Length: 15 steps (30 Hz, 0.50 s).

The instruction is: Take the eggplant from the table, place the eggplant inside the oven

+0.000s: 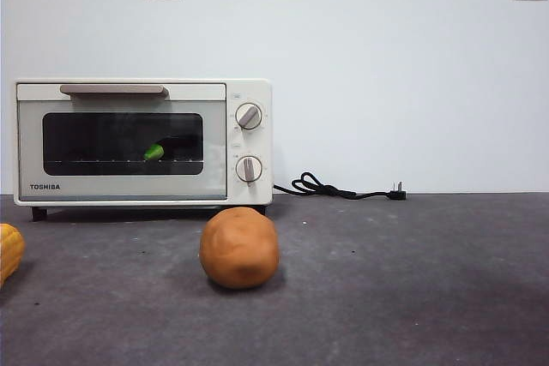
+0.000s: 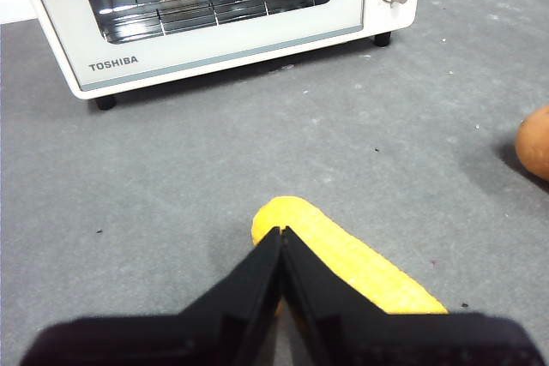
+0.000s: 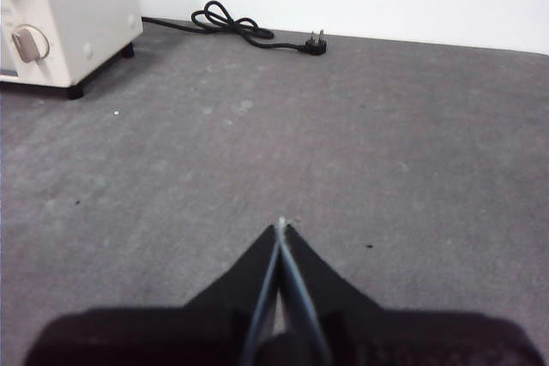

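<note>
1. Left hand has its jaws pressed together, empty, above the yellow ridged item low in its frame.
2. Right hand is likewise closed over bare bench.
3. Eggplant lies on the rack inside the oven, left in the front view, door closed.
4. An orange-brown ball sits centre frame.

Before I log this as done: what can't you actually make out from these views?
- Eggplant: front view shows only its green cap; the dark body is lost behind the oven glass.
- Yellow ridged item: cut by the front view's edge, partly covered by the left pincer in the left wrist view.
- Orange ball: cut by the left wrist view's edge.
- Right pincer: shut, over bare table.
</note>
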Each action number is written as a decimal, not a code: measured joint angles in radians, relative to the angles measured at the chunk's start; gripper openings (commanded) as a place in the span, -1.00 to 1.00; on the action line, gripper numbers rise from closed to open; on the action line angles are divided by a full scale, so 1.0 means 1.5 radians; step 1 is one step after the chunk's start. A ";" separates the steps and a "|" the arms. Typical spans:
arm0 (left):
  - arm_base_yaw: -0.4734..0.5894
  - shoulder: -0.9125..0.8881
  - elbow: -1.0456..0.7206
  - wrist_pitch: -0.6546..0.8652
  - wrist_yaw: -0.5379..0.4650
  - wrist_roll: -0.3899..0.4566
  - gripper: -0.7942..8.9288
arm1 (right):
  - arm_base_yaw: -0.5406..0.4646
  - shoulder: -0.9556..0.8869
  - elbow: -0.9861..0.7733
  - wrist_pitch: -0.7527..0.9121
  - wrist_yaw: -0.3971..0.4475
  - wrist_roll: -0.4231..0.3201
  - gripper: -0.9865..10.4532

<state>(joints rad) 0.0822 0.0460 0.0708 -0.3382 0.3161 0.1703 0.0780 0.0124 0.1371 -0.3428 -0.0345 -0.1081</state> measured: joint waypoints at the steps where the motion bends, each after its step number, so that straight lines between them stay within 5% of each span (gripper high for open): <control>1: 0.000 0.000 0.000 0.000 0.000 0.000 -0.84 | 0.000 0.000 -0.005 0.000 0.000 0.000 -0.83; 15: 0.000 0.000 0.000 0.000 0.000 0.000 -0.84 | 0.000 0.000 -0.052 0.041 0.000 0.002 -0.83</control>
<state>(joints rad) 0.0822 0.0460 0.0708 -0.3382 0.3161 0.1703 0.0780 0.0124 0.0589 -0.2817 -0.0345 -0.1047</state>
